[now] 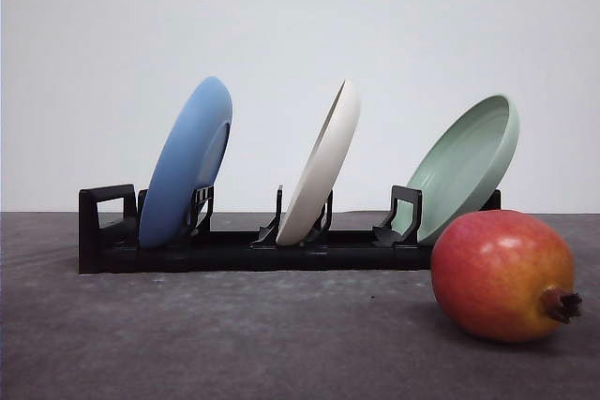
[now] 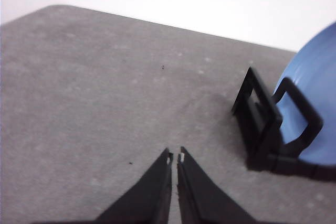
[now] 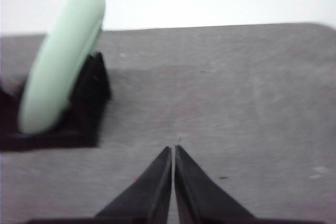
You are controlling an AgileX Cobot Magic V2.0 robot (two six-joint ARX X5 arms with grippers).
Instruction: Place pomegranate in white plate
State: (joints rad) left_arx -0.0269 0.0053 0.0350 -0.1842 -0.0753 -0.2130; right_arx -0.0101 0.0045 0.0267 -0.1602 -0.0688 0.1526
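Three plates stand in a black rack (image 1: 234,252); the white plate (image 1: 323,168) sits mid-rack. The pomegranate (image 1: 502,274) rests untouched on the tabletop (image 1: 187,334). Both grippers' fingers, left (image 2: 175,157) and right (image 3: 172,150), are clenched empty; next, probably open around the fruit.

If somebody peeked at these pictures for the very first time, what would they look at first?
Probably the big shiny red pomegranate lying on the grey table at the front right. Behind it, three plates stand tilted in a black rack: the blue plate on the left, the white plate in the middle, the pale green plate on the right.
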